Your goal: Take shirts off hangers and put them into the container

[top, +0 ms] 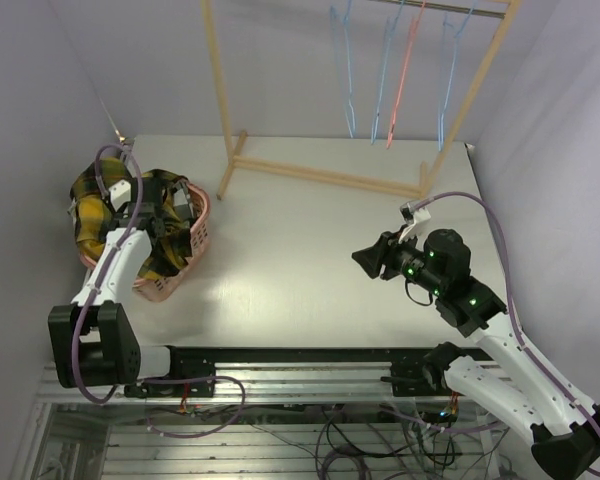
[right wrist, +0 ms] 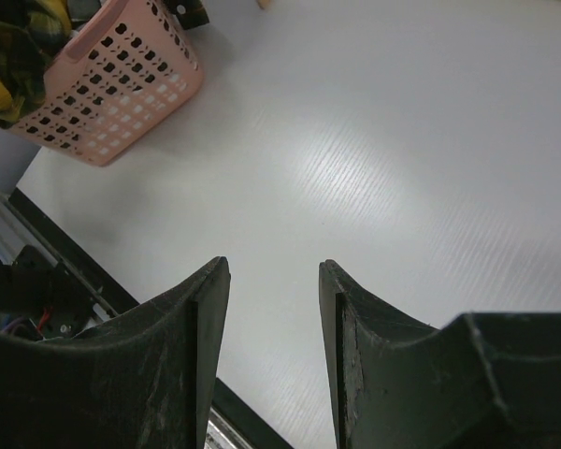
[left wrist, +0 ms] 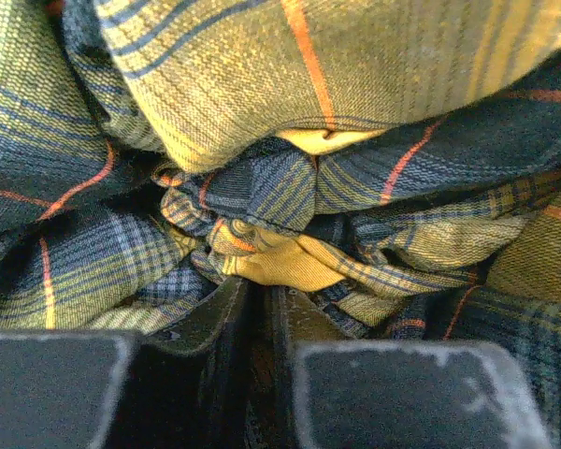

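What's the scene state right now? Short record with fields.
hangers: four on the wooden rack, three light blue, one pink-red, all bare
yellow plaid shirt: bunched in the pink basket, spilling over its left rim
left gripper: down in the basket against the shirt, jaws nearly together, grip unclear
right gripper: open, nothing between the jaws, over the table
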`<action>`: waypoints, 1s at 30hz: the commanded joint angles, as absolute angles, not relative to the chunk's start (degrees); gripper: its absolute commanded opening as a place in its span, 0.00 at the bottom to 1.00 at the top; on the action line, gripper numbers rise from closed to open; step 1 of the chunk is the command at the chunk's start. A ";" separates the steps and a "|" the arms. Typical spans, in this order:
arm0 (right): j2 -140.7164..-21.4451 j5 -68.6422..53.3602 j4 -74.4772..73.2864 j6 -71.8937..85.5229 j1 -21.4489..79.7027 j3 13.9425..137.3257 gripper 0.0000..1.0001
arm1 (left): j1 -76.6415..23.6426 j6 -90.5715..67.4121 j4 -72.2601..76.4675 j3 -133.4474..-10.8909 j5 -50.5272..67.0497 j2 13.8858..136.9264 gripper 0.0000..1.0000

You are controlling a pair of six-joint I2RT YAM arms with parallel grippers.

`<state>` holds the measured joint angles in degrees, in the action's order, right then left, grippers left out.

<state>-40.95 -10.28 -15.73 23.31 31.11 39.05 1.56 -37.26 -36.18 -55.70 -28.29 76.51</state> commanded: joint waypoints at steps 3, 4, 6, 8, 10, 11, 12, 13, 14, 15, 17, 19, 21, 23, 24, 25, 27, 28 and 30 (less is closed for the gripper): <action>-40.66 -10.13 -15.08 23.11 30.94 39.89 0.44 | 2.77 -40.10 -32.50 -47.44 -9.18 83.31 0.29; -40.83 -10.23 -15.16 23.06 30.94 40.08 0.44 | 2.77 -40.43 -31.90 -46.59 -8.00 83.81 0.30; -41.00 -10.24 -15.19 23.10 30.94 40.37 0.44 | 2.79 -41.36 -30.54 -44.59 -6.23 84.48 0.34; -40.92 -10.18 -15.33 22.96 30.94 40.60 0.44 | 2.86 -41.80 -29.59 -42.96 -5.83 84.99 0.36; -40.99 -10.19 -15.58 22.84 30.94 40.98 0.44 | 2.84 -42.04 -29.20 -41.75 -6.27 85.04 0.39; -40.98 -10.16 -15.64 22.80 30.94 41.18 0.44 | 2.84 -42.03 -29.46 -41.36 -6.94 84.92 0.42; -41.08 -10.21 -15.76 22.71 30.94 41.35 0.44 | 2.84 -41.97 -29.66 -41.26 -7.55 84.43 0.44; -41.26 -10.42 -15.75 22.69 30.94 41.47 0.44 | 2.82 -41.87 -30.10 -41.20 -8.29 83.83 0.44; -41.54 -10.60 -15.65 22.81 30.94 41.59 0.44 | 2.82 -41.84 -30.85 -41.26 -8.83 82.67 0.46; -41.63 -10.82 -15.58 22.96 30.94 41.65 0.44 | 2.81 -41.81 -31.61 -41.53 -9.50 81.78 0.49; -41.90 -11.53 -15.03 23.49 30.93 41.65 0.44 | 2.82 -41.99 -33.82 -42.33 -11.09 79.64 0.59; -42.09 -12.06 -14.61 24.01 30.94 41.63 0.44 | 2.87 -42.35 -36.58 -43.41 -13.71 77.27 0.75; -42.23 -12.55 -14.66 24.04 30.96 41.76 0.44 | 2.88 -42.49 -38.89 -44.62 -15.89 74.08 0.99; -42.51 -12.80 -15.11 23.76 30.95 42.04 0.44 | 2.81 -41.99 -40.42 -46.29 -16.92 70.65 0.99; -42.70 -12.76 -15.37 23.45 30.94 42.25 0.44 | 2.83 -41.39 -40.94 -47.41 -17.19 69.07 0.99; -42.91 -12.79 -15.76 23.05 30.94 42.49 0.44 | 2.87 -40.78 -41.78 -49.02 -17.54 67.52 0.99; -43.38 -12.65 -16.35 22.57 30.94 43.07 0.44 | 2.85 -38.65 -42.75 -52.60 -17.84 64.89 0.99; -43.59 -12.78 -16.49 22.31 30.94 43.26 0.44 | 2.83 -37.66 -43.18 -55.15 -18.09 63.66 0.99; -43.97 -12.92 -16.68 21.98 30.94 43.70 0.44 | 2.86 -35.44 -43.39 -58.82 -18.36 61.25 0.99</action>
<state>-43.57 -12.27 -16.03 23.22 31.11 41.30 2.92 -40.75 -33.50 -52.31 -16.84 65.32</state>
